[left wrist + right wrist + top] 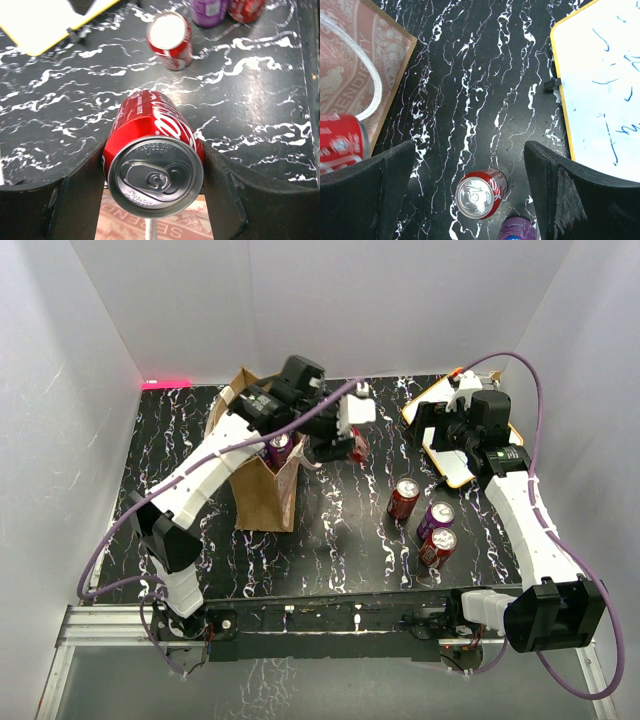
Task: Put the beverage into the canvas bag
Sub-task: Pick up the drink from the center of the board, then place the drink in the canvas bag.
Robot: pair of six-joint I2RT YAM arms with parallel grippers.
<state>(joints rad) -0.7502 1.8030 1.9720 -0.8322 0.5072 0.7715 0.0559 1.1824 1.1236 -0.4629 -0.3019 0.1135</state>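
My left gripper (155, 181) is shut on a red cola can (155, 165), gripped by its sides with the silver top facing the camera. From above, this gripper (350, 440) holds the can (358, 446) in the air just right of the brown canvas bag (262, 485). The bag's reddish print (150, 227) shows under the can. A purple can (280, 445) rests inside the bag's mouth. My right gripper (440, 432) is open and holds nothing. In its wrist view the gripper (468, 170) hangs over the table above a standing red can (481, 192).
A red can (404, 498), a purple can (436, 519) and another red can (438, 547) stand right of centre. A yellow-framed whiteboard (445, 425) lies at the back right under the right arm. The bag's cream handle (367, 75) loops over its side.
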